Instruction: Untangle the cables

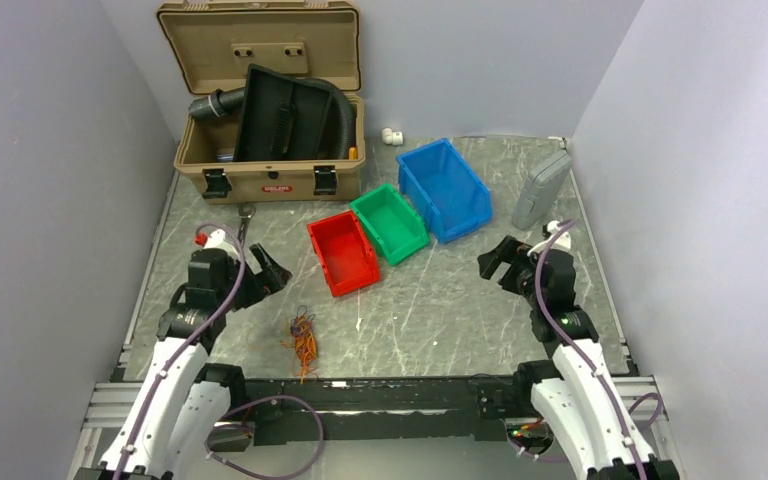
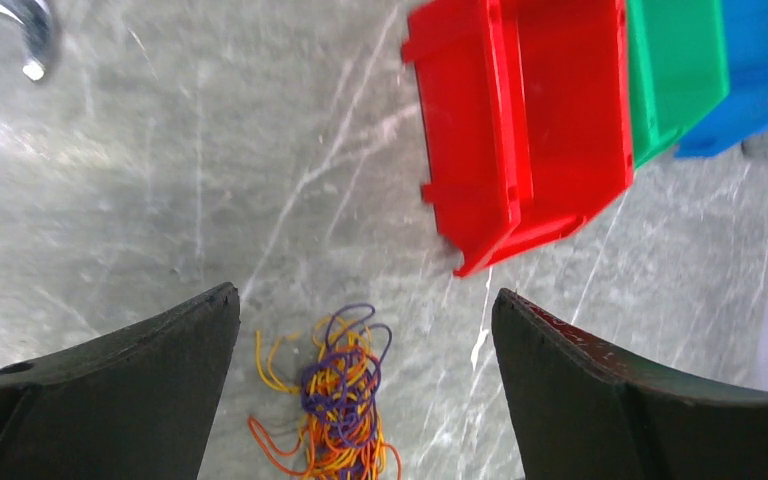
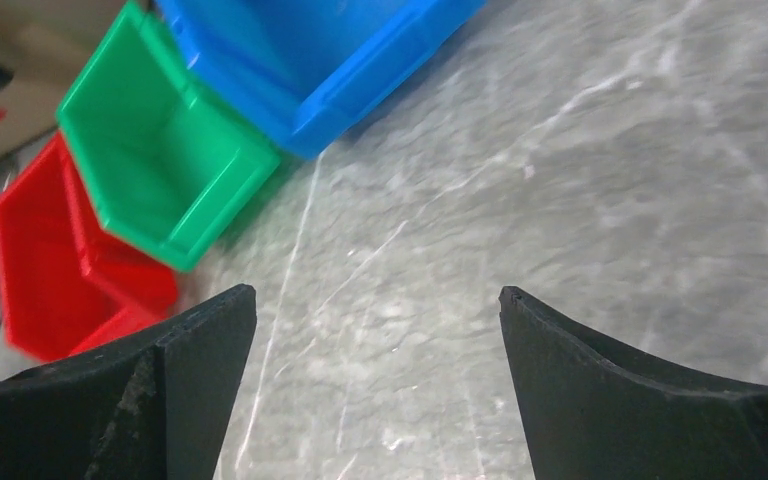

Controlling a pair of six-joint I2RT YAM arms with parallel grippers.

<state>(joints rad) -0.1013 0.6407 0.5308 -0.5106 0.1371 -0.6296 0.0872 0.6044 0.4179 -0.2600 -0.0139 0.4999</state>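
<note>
No text can be read. The tan hard-plastic case (image 1: 260, 171) carries 1 small red rectangular label (image 1: 277, 188) on its front wall, between the 2 black latches (image 1: 217, 183). Its lettering is too small to make out from above. In the right wrist view the label is only a blur at the left edge.

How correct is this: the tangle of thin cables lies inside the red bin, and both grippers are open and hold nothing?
One detail is wrong. The cables lie on the table, apart from the red bin, not inside it; the left wrist view shows this. The rest holds: the left gripper and the right gripper are open and hold nothing.
</note>
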